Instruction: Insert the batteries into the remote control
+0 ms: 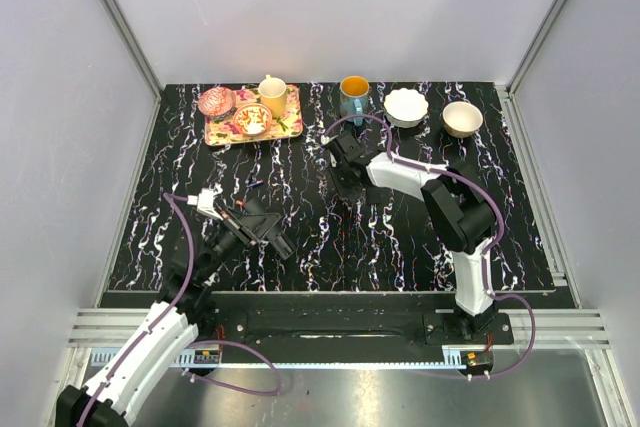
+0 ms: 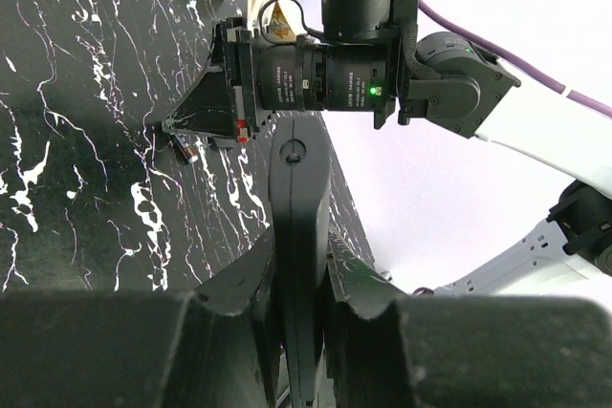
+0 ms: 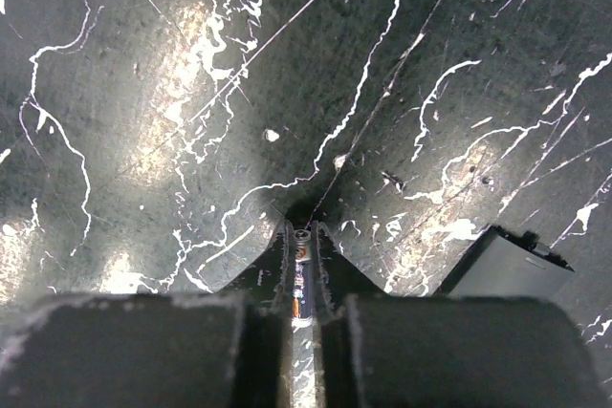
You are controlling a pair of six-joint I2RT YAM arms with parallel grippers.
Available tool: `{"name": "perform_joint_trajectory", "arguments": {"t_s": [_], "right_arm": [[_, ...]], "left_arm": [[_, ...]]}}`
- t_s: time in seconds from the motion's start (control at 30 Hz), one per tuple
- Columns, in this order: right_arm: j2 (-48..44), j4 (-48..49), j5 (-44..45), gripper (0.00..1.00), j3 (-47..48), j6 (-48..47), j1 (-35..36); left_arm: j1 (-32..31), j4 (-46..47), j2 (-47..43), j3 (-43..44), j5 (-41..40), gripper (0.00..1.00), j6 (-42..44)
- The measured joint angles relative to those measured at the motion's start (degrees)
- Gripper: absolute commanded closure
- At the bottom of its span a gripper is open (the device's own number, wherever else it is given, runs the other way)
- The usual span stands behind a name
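My left gripper (image 1: pixel 262 227) is shut on the black remote control (image 1: pixel 280 242) and holds it edge-on just above the table at the near left. In the left wrist view the remote (image 2: pixel 298 198) stands up between my fingers. My right gripper (image 1: pixel 346 182) points down at the table's middle and is shut on a small battery (image 3: pixel 302 279), with its tips touching or nearly touching the surface. From the left wrist view the right gripper (image 2: pixel 206 117) shows with the battery end (image 2: pixel 182 147) at its tips. A flat black piece (image 3: pixel 502 260), maybe the battery cover, lies just right of the right gripper.
A floral tray (image 1: pixel 292 129) at the back left holds a pink bowl (image 1: pixel 216 100), a yellow cup (image 1: pixel 272 95) and a small dish. A teal mug (image 1: pixel 353 95), a white bowl (image 1: pixel 406 105) and a beige bowl (image 1: pixel 462 118) stand along the back edge.
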Motion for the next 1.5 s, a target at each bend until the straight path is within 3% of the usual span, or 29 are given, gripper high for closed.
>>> {"name": "perform_joint_trajectory", "arguments": {"t_s": [0.03, 0.17, 0.4, 0.8, 0.93, 1.27, 1.5], "right_arm": [[0.09, -0.35, -0.11, 0.74, 0.22, 0.83, -0.13], [0.9, -2.47, -0.46, 0.64, 1.97, 2.4, -0.28], [1.01, -5.22, -0.44, 0.63, 2.73, 2.84, -0.33], [1.11, -6.08, -0.13, 0.78, 2.84, 1.77, -0.39], [1.27, -6.38, -0.17, 1.0, 3.02, 1.49, -0.48], [1.01, -6.51, 1.95, 1.0, 2.86, 6.95, -0.57], [-12.5, -5.2, 4.55, 1.0, -6.23, 13.99, -0.52]], "left_arm": [[0.0, -0.02, 0.15, 0.0, 0.0, 1.0, 0.0], [0.0, 0.04, 1.2, 0.0, 0.02, 1.0, 0.0], [0.0, 0.59, 2.32, 0.0, 0.04, 1.0, -0.02], [0.0, 1.53, 2.32, 0.0, 0.07, 1.0, -0.07], [0.0, 1.7, 2.32, 0.0, 0.07, 1.0, -0.07], [0.0, 4.17, 5.81, 0.0, 0.2, 1.0, -0.31], [0.0, 10.88, 16.85, 0.79, 1.42, 1.0, -1.73]]}}
